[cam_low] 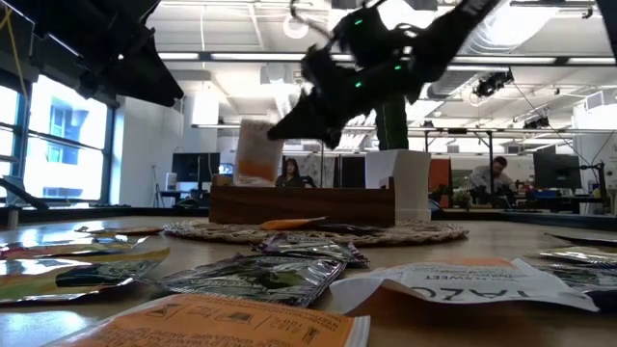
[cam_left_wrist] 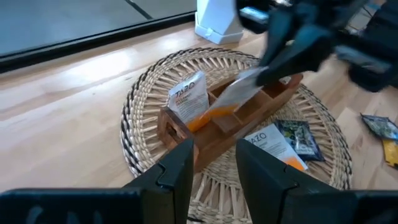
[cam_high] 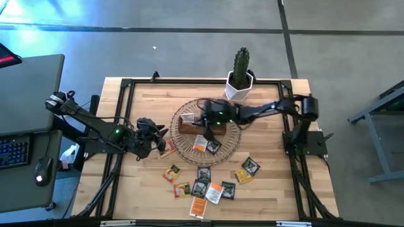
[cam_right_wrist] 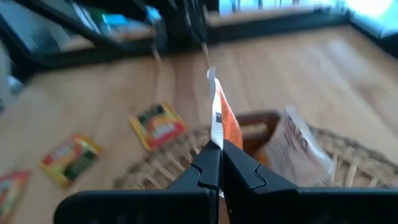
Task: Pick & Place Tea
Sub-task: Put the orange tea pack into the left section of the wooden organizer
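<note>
Take the wooden box as your landmark; it sits on the wicker mat in the middle of the table.

Your right pincer is directly above the box, and its fingers are pressed together on an orange and white packet. In the left wrist view this packet hangs tilted over the middle compartments of the box. From these views you cannot tell if it already touches the wood.

A second orange and white packet stands upright in the end compartment of the box, on the side toward the left arm.

Your left pincer hovers just beside the mat, on the side of the box away from the right arm's base. Its fingers stand partly apart and hold nothing.

Two more packets lie on the mat in front of the box, one orange and white, one dark.

The other loose packets are spread on the table further in front of the box, beyond the mat, toward the near table edge. Two more lie off to the right arm's side of the group.

Behind the box, a cactus in a white pot stands near the far table edge.
</note>
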